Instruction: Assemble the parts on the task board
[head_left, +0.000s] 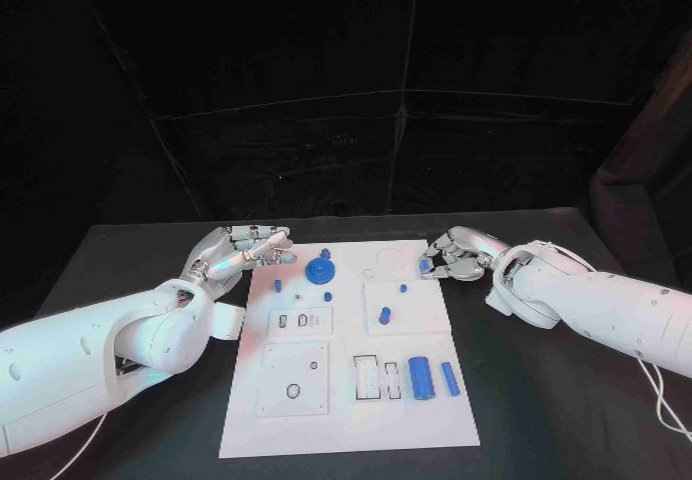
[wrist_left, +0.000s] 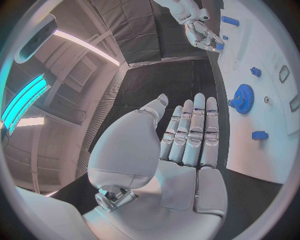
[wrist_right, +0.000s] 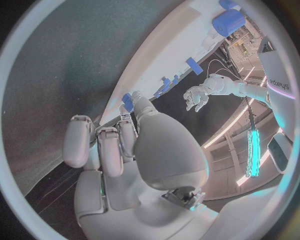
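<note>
One small blue part (head_left: 426, 266) pinched by right hand (head_left: 456, 256).

A black table (head_left: 548, 400) under dark drapery, with black cloth hanging behind it

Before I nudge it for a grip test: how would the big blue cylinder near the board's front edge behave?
The cylinder lies on its side on the board, so it would probably roll sideways if pushed. It looks like smooth, rigid plastic: likely stiff, light and a bit slippery.
</note>
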